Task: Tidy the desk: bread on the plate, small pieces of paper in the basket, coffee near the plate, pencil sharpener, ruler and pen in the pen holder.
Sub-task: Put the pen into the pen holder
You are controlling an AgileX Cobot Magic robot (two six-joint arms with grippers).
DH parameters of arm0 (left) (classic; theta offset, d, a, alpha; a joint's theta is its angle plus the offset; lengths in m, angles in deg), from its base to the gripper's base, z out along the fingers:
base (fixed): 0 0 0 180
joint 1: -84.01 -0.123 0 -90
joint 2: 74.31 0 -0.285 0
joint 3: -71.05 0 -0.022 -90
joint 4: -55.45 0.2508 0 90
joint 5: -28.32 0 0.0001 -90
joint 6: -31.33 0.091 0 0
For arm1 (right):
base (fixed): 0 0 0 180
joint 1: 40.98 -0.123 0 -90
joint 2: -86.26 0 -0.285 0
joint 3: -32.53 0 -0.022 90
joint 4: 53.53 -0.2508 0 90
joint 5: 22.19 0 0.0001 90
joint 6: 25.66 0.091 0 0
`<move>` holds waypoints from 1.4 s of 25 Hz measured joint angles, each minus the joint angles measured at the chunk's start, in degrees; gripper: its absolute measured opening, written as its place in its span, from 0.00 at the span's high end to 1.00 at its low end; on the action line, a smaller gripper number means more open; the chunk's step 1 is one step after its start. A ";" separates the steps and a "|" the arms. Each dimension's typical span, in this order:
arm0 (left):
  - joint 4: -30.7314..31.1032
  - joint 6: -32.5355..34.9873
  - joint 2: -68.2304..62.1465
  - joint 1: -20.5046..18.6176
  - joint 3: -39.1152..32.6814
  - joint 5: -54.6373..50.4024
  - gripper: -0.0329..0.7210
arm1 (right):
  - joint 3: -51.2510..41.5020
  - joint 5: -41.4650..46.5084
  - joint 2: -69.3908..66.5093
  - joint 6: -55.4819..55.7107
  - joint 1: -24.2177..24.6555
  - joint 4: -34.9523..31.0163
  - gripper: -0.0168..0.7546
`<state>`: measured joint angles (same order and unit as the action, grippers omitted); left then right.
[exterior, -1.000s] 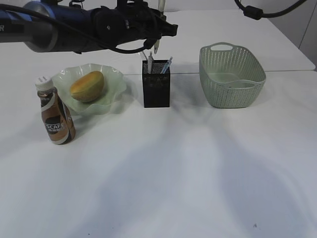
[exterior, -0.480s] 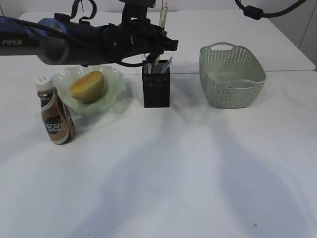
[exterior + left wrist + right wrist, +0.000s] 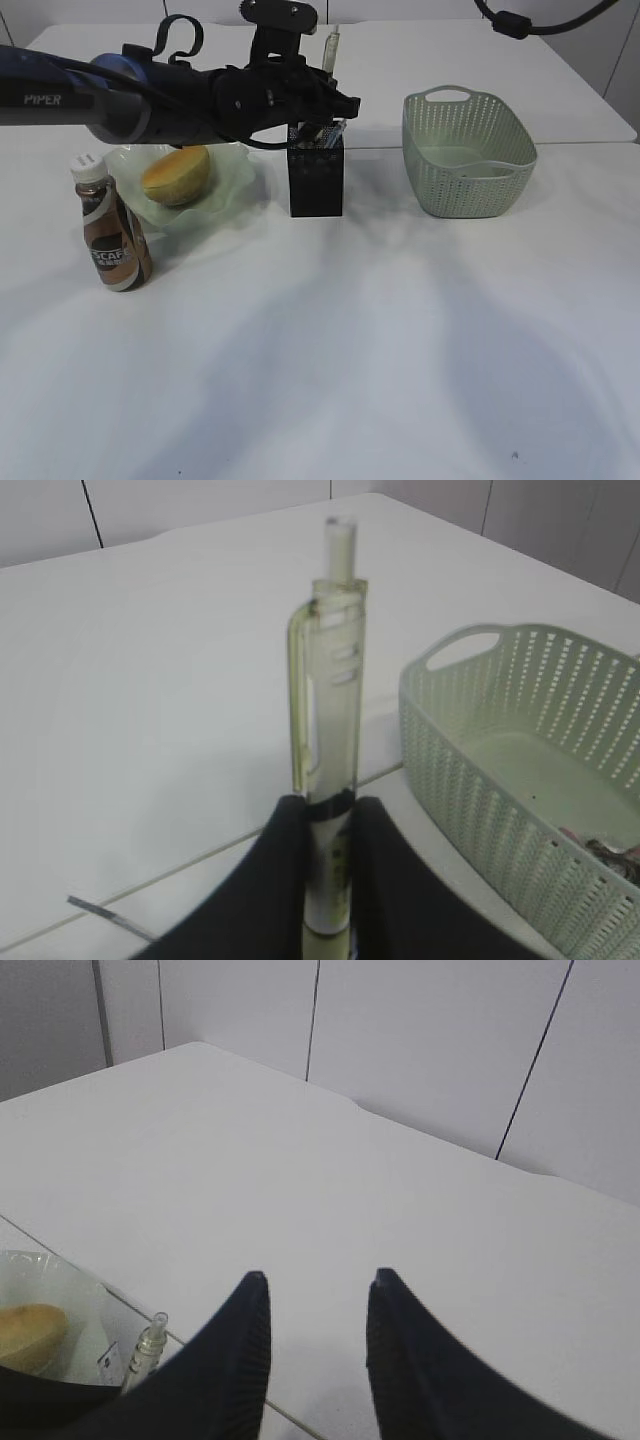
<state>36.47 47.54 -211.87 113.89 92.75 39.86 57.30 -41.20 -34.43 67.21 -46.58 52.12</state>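
Note:
My left gripper [image 3: 322,100] is shut on a clear pale-green pen [image 3: 328,710], held upright over the black mesh pen holder [image 3: 315,185]. The pen's cap end [image 3: 329,42] sticks up above the fingers; its lower end is hidden behind the gripper at the holder's mouth. The bread [image 3: 177,172] lies on the wavy green plate [image 3: 232,160], and the coffee [image 3: 112,235] stands just in front of it. The basket [image 3: 465,155] sits to the right, with a crumpled bit of paper [image 3: 598,845] on its floor. My right gripper [image 3: 315,1278] hangs open and empty, high above the desk. Ruler and pencil sharpener are not discernible.
The left arm [image 3: 120,90] stretches from the left over the plate to the pen holder. Other thin items [image 3: 337,128] poke out of the holder beside the gripper. The white desk [image 3: 350,340] runs to the near edge.
The left arm has come down with the pen, bringing its lower end from above the pen holder to the holder's mouth. The right gripper has not visibly moved.

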 joint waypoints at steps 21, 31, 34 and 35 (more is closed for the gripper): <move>-0.47 -0.10 -1.16 0.00 0.00 0.03 0.87 | 0.00 0.09 0.00 0.00 0.00 0.00 0.62; -0.47 -0.10 -1.28 0.00 0.00 0.41 0.84 | 0.00 0.13 0.00 0.00 0.00 0.00 0.62; -0.47 -0.10 -1.28 0.00 0.00 0.41 0.79 | 0.00 0.13 0.00 0.00 0.00 0.00 0.62; -0.47 -0.10 -1.28 0.00 0.00 0.41 0.77 | 0.00 0.13 0.00 0.00 0.00 0.00 0.62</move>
<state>36.00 47.45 -213.15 113.89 92.75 40.27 57.30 -41.07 -34.43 67.21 -46.58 52.12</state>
